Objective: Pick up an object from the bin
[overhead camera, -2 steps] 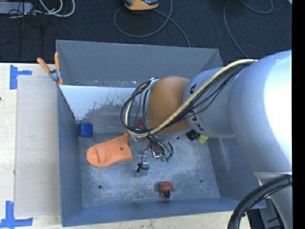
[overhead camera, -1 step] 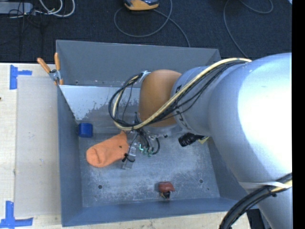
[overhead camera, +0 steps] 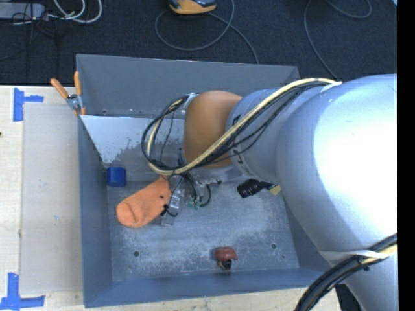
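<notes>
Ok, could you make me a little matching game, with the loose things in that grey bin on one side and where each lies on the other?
Things:
1 blue block
2 orange soft lump
3 reddish-brown piece
4 black piece

Places:
A near the wall at the view's bottom
B right next to the gripper, mid-floor
C close under the big arm, right of centre
D by the view's left wall

Pairs: 1-D, 2-B, 3-A, 4-C

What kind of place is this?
Probably a robotics lab bin-picking cell: a big grey arm reaches into a grey metal bin holding loose things, an orange soft lump and a blue block.
</notes>
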You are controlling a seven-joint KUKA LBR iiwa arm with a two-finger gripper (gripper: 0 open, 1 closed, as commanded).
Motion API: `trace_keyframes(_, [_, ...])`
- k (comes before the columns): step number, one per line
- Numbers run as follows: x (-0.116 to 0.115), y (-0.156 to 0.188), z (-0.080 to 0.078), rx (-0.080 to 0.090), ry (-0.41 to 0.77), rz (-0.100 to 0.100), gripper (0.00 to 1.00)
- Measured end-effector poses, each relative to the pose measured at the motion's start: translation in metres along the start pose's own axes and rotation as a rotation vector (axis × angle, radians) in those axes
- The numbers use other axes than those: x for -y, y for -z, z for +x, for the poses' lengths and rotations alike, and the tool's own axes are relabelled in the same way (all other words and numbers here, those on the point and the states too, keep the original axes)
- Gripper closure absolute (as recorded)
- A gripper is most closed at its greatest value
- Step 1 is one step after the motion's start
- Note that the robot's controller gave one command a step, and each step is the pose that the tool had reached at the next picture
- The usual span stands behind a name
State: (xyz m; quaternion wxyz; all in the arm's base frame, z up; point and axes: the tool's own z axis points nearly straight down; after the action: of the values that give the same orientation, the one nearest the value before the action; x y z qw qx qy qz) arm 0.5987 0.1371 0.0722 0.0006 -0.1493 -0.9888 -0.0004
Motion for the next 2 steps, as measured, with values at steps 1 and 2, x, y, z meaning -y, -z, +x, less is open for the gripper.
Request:
trace_keyframes(1, [-0.011, -0.001, 0.002, 0.001, 0.117, 0.002, 0.00])
trace_keyframes(2, [-0.036, -0.001, 0.010, 0.001, 0.295, 0.000, 0.00])
